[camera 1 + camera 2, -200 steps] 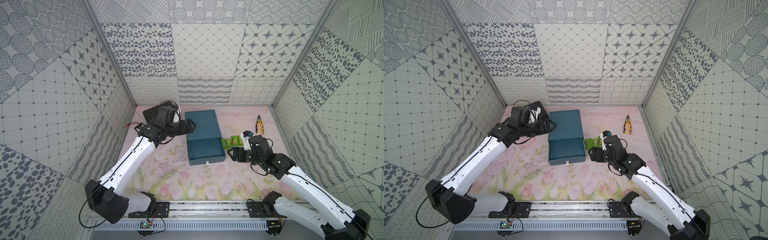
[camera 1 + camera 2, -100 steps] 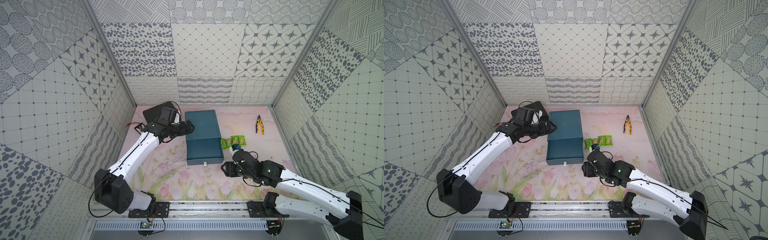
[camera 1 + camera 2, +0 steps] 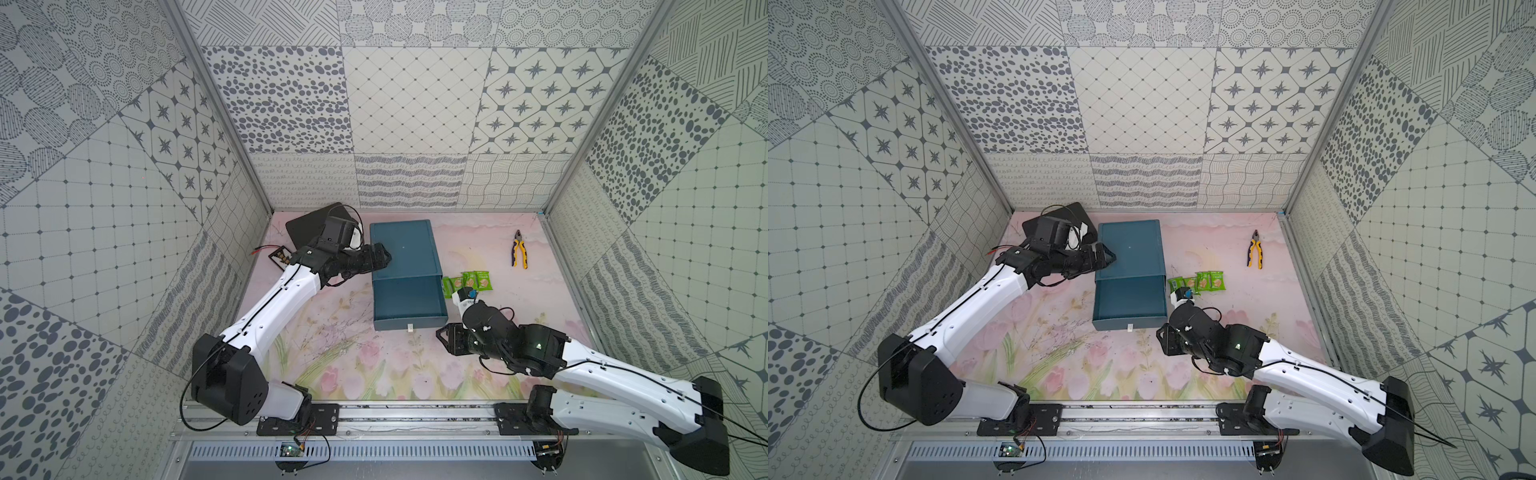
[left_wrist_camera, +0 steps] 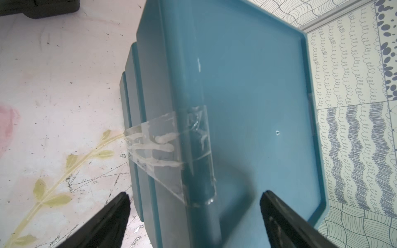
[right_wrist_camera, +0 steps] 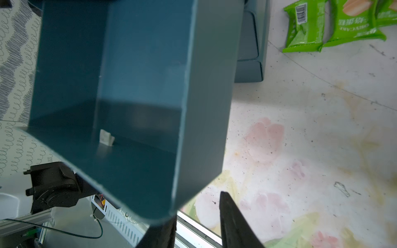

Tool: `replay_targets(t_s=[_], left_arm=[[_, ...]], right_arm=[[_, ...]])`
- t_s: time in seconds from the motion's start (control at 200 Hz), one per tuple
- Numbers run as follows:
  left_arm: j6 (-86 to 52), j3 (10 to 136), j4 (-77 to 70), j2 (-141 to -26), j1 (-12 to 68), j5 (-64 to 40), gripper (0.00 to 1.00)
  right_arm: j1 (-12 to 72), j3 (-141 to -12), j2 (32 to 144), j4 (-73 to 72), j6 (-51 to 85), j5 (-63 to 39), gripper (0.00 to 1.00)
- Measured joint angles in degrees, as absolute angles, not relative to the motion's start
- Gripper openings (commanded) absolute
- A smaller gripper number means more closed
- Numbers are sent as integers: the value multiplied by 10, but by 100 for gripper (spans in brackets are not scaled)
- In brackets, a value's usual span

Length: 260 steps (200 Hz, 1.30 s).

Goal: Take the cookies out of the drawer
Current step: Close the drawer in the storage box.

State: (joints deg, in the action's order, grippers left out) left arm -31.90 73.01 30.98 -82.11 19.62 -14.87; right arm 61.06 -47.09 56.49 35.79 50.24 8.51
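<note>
Four green packets of cookies (image 3: 467, 284) (image 3: 1200, 281) (image 5: 335, 23) lie on the mat just right of the drawer. The teal drawer (image 3: 409, 323) (image 5: 202, 107) stands pulled out of its cabinet (image 3: 403, 245) (image 4: 257, 96), and what shows of its inside is bare. My right gripper (image 3: 444, 343) (image 3: 1163, 338) (image 5: 197, 214) is at the drawer's front right corner. Its jaws are a little apart, with nothing between them. My left gripper (image 3: 380, 257) (image 4: 194, 193) is open and straddles the cabinet's taped left edge.
Yellow-handled pliers (image 3: 518, 254) (image 3: 1255, 252) lie near the back right wall. A flat black object (image 3: 307, 226) and a small board with wires (image 3: 277, 257) sit at the back left. A white tab (image 3: 409, 328) sticks out of the drawer front.
My right arm has swung from beside the cookies to the drawer's front right corner, its jaws narrowing. The left gripper has stayed at the cabinet's edge.
</note>
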Motion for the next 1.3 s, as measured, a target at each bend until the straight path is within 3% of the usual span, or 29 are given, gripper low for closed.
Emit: replay_targets(t_s=[0.265, 1.301], left_arm=[[-319, 731, 306, -822, 196, -162, 99], [-345, 689, 265, -765, 195, -187, 99]], right_arm=[[606, -524, 616, 349, 491, 121, 23], [488, -537, 755, 89, 454, 78, 19]])
